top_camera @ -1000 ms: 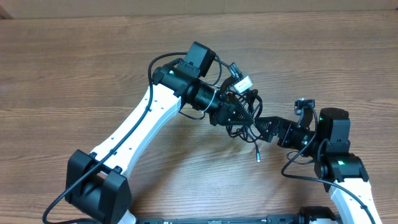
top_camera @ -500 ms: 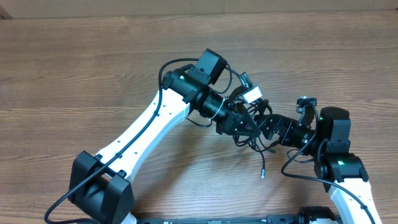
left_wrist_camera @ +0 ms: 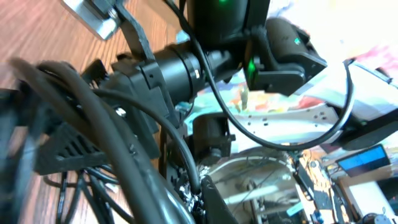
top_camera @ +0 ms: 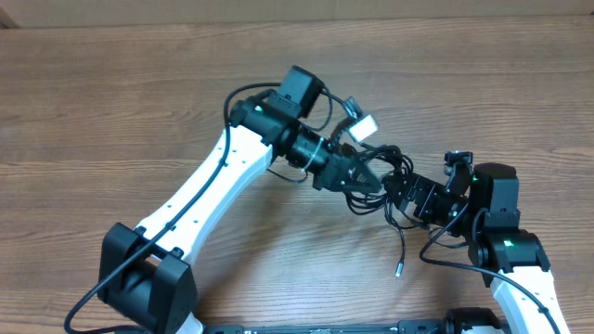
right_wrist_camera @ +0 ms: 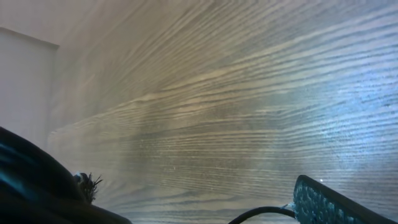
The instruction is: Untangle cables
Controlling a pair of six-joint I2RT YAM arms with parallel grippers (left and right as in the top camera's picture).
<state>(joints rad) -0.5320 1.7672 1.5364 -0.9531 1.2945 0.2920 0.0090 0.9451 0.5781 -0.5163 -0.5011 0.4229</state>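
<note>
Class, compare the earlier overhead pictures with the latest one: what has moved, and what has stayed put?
The left hand, shut on the cables, swung right, then back left. One loose plug slid nearer the robot, trailing more cord. The right hand stayed open in place.

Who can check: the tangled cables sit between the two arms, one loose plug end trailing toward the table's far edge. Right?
No. The overhead view shows the cables between the left arm and right arm, but the loose plug end trails toward the near edge.
</note>
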